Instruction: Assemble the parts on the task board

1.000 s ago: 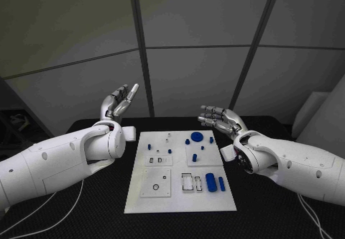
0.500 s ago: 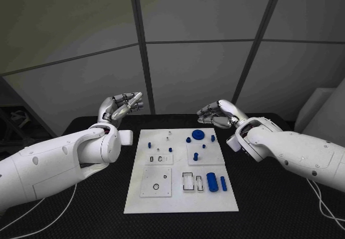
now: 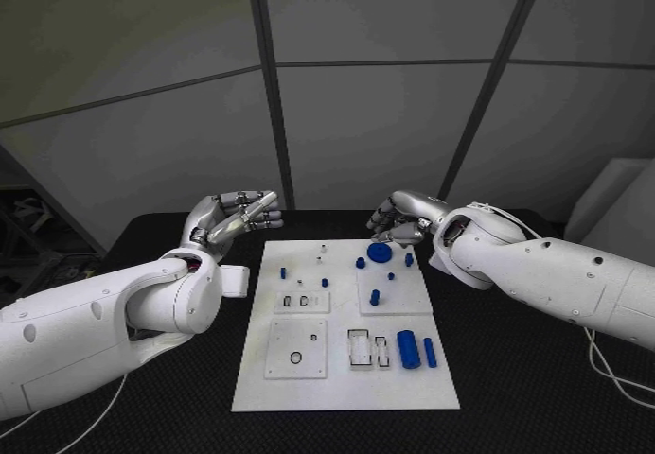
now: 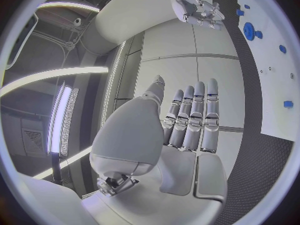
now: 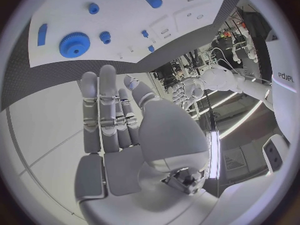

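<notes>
The white task board [image 3: 342, 378] lies in the middle of the black table. On it are a blue gear [image 3: 379, 253], several small blue pegs such as one [image 3: 374, 297], and two blue cylinders [image 3: 408, 349] near the front. My left hand [image 3: 239, 216] hovers beyond the board's far left corner, fingers loosely bent and holding nothing. My right hand [image 3: 400, 220] hangs above the far edge close to the gear, also with nothing in it. The left wrist view shows my left hand's fingers [image 4: 190, 117] stretched side by side, with the gear [image 4: 249, 31] beyond. The right wrist view shows my right hand [image 5: 115, 120] likewise, and the gear [image 5: 75, 44].
A black ring [image 3: 296, 357] sits in a square plate at the board's front left, and rectangular slots [image 3: 358, 346] lie beside the cylinders. Grey wall panels stand behind the table. Black table surface [image 3: 519, 378] stretches on both sides of the board.
The right hand has dropped from a raised pose and tipped forward toward the board's far edge. The right hand has moved in above the gear. No part has moved.
</notes>
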